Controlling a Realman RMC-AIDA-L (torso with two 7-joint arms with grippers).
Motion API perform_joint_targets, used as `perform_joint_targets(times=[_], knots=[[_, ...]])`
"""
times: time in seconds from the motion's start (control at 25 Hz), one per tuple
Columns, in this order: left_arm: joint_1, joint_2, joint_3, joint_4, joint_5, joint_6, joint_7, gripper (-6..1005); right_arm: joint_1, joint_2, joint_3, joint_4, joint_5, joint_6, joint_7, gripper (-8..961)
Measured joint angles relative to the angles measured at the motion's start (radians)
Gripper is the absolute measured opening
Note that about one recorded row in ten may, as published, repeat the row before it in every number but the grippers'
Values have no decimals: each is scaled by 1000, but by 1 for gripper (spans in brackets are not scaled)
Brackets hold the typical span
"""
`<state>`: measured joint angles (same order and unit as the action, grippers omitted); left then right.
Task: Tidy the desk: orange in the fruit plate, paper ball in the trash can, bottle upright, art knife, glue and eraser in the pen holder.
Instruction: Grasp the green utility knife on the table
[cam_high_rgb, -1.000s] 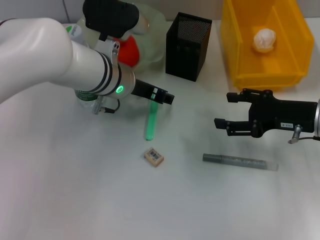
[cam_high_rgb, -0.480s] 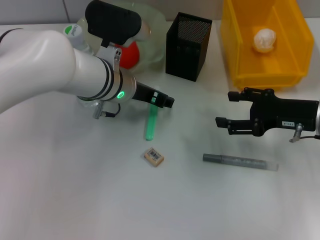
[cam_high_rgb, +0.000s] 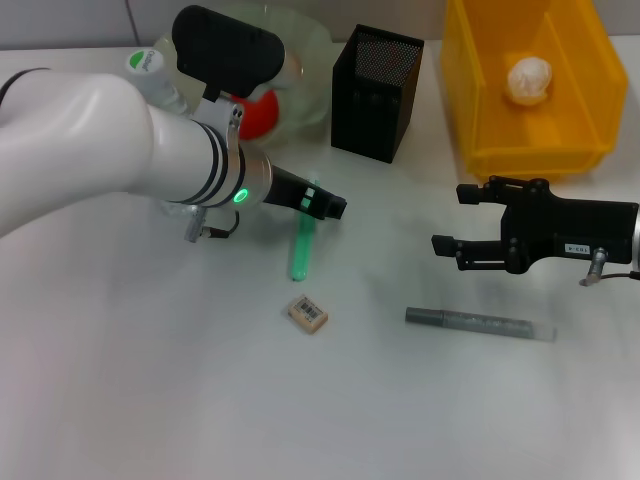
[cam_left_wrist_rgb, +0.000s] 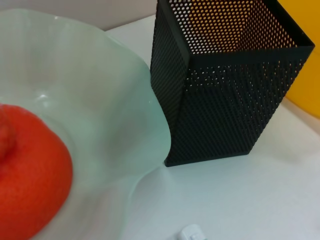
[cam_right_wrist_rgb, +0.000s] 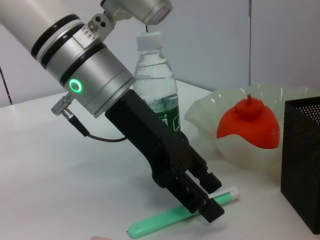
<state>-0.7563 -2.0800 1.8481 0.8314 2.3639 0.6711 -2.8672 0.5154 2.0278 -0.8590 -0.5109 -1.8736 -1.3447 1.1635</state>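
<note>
Left gripper (cam_high_rgb: 335, 206) held low above far end of green glue stick (cam_high_rgb: 300, 249), fingers seen partly open, nothing clamped. Right gripper (cam_high_rgb: 452, 222) parked at right, fingers spread apart, near yellow trash can (cam_high_rgb: 470, 120). Glue stick laid flat, long axis near-to-far. Eraser (cam_high_rgb: 308, 313) seen near glue's near end, label print unreadable. Grey art knife (cam_high_rgb: 478, 324) laid left-right. Bottle (cam_right_wrist_rgb: 156, 87) upright, green label unreadable. Orange (cam_left_wrist_rgb: 30, 175) found in fruit plate (cam_left_wrist_rgb: 100, 100); paper ball (cam_high_rgb: 528, 79) in trash can; pen holder (cam_high_rgb: 375, 95) between them.

Left: white arm slanting down to the black left end effector (cam_high_rgb: 335, 207), fingers partly open. Right: black right end effector (cam_high_rgb: 448, 220) level, fingers spread apart.
</note>
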Motion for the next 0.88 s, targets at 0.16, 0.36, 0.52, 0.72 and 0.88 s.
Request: perform_joint_targets(times=[0.16,0.36,0.52,0.72,0.88], knots=[[3,0,16,-1,1,-15,0,625,1,0,0,0,0,-1,3,825],[7,0,24,-2,2,-28,0,613,1,0,0,-2,0,-4,8,825],[9,0,26,-2,3,-28,5,607,-1,0,0,-3,1,-5,10,825],[11,0,27,-2,3,-30,12,517,-2,0,0,-3,1,-5,10,825],[12,0,28,-2,3,-30,12,429,-2,0,0,-3,1,-6,10,826]])
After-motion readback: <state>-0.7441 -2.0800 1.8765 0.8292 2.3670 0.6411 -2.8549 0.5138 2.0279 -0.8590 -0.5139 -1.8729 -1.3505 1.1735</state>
